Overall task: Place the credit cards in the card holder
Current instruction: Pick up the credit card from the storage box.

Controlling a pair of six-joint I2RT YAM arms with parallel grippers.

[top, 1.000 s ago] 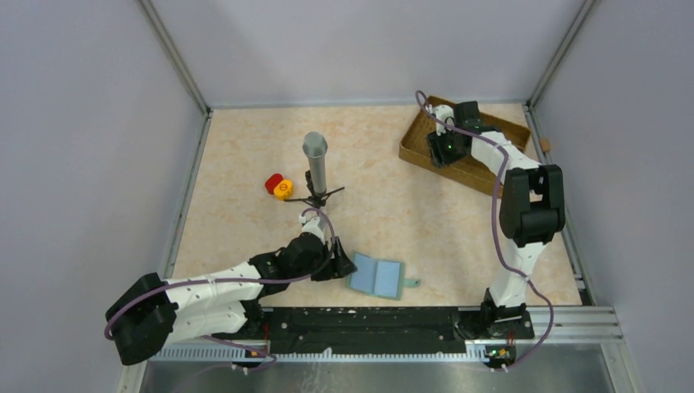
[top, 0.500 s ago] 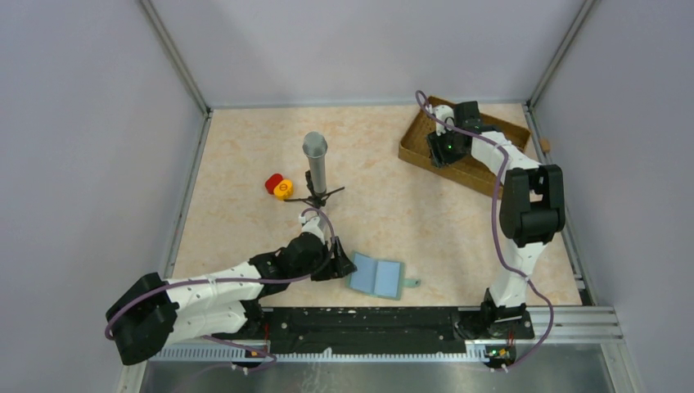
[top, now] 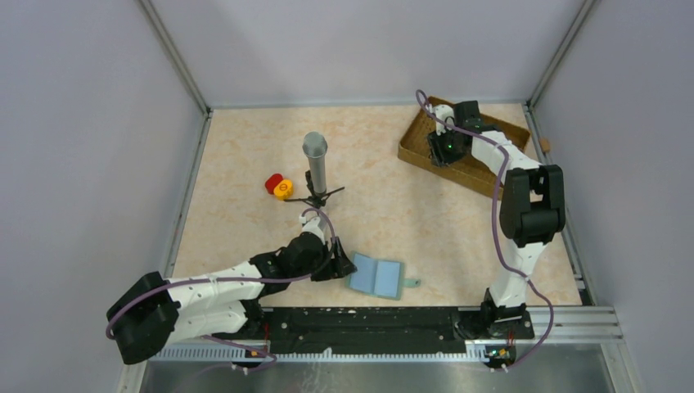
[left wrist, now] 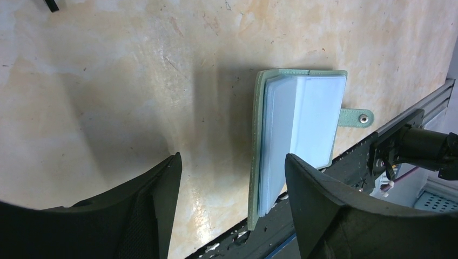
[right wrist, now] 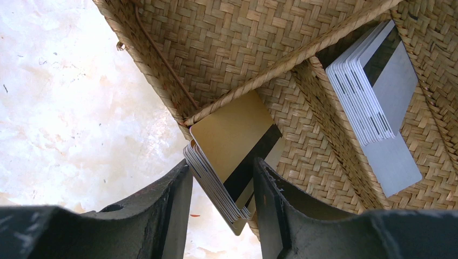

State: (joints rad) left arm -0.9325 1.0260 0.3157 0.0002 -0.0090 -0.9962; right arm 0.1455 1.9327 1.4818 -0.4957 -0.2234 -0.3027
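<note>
The card holder lies open near the table's front edge, grey-green outside with light blue panels; it also shows in the left wrist view, its tab to the right. My left gripper is open and empty just left of it, low over the table. My right gripper is open, down in the tray, its fingers on either side of a leaning stack of credit cards with a tan-gold card on top. A second silvery stack stands in the neighbouring compartment.
The brown woven tray sits at the back right, near the wall. A grey cylinder on a small black stand stands mid-table, with a red and a yellow piece beside it. A black rail runs along the front edge.
</note>
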